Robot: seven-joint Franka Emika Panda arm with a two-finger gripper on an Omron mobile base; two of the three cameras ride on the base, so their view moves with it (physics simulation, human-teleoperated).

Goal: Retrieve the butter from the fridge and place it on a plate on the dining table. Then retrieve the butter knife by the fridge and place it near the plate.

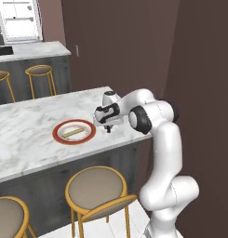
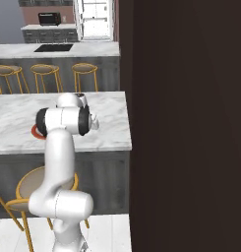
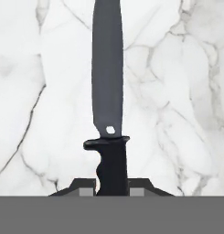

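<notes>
step: knife placement | gripper (image 1: 108, 128) was clamped on knife (image 3: 107, 91) handle above bench (image 1: 31, 139) | plate (image 1: 74, 131), butter (image 1: 74, 133) at its 9 o'clock | advice: lowered flat, then released

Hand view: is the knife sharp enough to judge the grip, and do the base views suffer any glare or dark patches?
Hand view: the butter knife is crisp, evenly lit, without glare, its handle between the gripper tips. Left base view: soft, and the butter on the plate is blurry. Right base view: a dark wall shades the right half.
</notes>
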